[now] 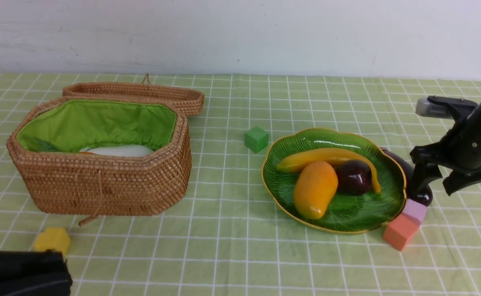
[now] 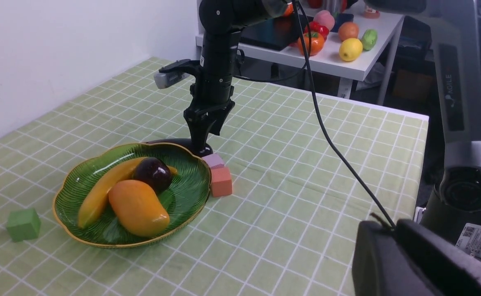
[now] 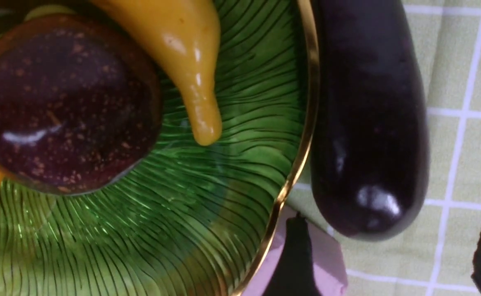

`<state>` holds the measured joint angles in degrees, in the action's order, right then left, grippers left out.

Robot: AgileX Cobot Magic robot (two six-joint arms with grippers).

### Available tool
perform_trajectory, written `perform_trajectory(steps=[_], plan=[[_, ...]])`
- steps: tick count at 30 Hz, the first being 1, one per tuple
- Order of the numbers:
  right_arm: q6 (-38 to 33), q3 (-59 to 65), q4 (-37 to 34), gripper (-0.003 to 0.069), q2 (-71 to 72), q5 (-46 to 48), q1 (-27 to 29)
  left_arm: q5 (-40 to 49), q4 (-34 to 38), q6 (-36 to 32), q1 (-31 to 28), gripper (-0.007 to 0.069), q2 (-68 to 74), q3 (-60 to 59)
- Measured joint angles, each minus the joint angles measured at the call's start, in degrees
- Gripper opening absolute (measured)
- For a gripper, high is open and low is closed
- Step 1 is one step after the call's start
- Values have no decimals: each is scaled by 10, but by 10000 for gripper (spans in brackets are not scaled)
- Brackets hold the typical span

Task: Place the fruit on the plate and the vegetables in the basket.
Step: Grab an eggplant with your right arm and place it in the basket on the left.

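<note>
Checked cloth (image 1: 232,246); eggplant (image 3: 367,123) seemingly against plate (image 3: 244,172)

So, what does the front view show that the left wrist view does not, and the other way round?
Only the front view: the basket, lid open, with a white radish inside, and a yellow block near it. Only the left wrist view: a white side table carrying spare toy fruit. Both: the plate with banana, mango and mangosteen, the green cube, the pink block, the orange block, the eggplant lying just outside the plate's rim, and the right claw open over the eggplant's end.
</note>
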<state>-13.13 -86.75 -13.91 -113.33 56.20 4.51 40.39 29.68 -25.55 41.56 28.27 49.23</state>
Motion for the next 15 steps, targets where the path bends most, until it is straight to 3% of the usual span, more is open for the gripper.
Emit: perform_trajectory(steps=[15], plan=[[-2, 0, 1, 538, -21, -46, 0, 0, -1, 0, 0, 50, 0, 0]])
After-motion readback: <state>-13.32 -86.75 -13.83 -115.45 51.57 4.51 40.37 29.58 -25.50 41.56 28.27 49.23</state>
